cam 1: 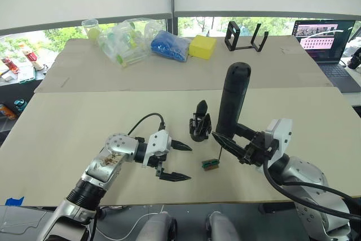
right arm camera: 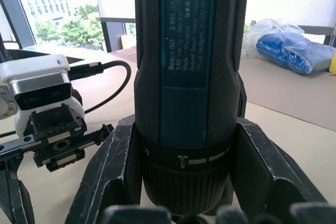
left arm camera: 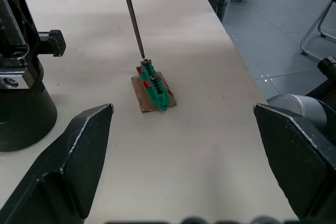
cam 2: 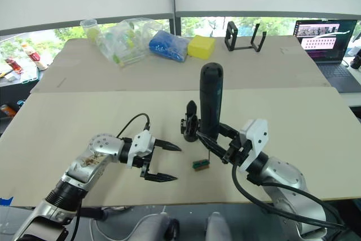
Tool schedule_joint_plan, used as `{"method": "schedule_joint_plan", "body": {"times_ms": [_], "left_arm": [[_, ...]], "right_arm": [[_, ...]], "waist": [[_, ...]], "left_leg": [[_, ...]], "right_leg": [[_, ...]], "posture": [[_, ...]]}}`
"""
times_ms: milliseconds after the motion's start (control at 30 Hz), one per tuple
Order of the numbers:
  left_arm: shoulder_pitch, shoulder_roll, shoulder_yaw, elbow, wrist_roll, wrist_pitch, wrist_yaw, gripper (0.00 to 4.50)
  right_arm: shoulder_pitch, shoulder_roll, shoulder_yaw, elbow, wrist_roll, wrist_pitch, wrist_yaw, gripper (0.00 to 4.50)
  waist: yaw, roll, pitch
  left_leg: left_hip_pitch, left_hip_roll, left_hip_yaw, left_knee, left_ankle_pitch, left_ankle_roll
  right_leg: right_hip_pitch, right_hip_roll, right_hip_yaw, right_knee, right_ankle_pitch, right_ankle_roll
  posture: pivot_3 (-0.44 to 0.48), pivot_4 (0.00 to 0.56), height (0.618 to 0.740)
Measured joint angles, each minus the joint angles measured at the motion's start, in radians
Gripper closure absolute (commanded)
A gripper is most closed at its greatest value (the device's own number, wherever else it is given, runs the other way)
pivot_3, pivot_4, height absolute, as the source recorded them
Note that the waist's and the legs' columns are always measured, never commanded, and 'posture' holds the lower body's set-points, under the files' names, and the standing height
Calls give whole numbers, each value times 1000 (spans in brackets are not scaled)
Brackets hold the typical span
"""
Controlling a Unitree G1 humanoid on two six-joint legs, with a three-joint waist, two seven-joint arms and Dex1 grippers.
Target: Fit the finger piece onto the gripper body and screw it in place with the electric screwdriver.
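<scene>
Standing upright, thick black electric screwdriver (cam 1: 233, 100)

- A small green-and-brown block (cam 1: 210, 164) lies on the near table.
- On the far table: a yellow sponge (cam 1: 202, 47), a blue bag (cam 1: 170, 45), clear plastic bags (cam 1: 125, 41), a black stand (cam 1: 246, 36).
- An open laptop (cam 1: 322, 39) sits at the far right.

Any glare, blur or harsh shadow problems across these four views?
Eye views: even daylight, soft shadows under the left gripper and green block, windows bright but not blown out. Left wrist view: the block and bit tip are sharp, near fingers slightly soft. Right wrist view: the electric screwdriver is backlit, window behind overexposed, its label still legible.
</scene>
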Motion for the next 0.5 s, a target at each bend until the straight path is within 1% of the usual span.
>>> {"method": "schedule_joint_plan", "body": {"times_ms": [500], "left_arm": [[0,0,0,0,2,0,0,0]], "right_arm": [[6,0,2,0,0,0,4,2603]], "waist": [[0,0,0]], "left_leg": [[0,0,0,0,0,0]], "right_leg": [[0,0,0,0,0,0]], "posture": [[0,150,740]]}}
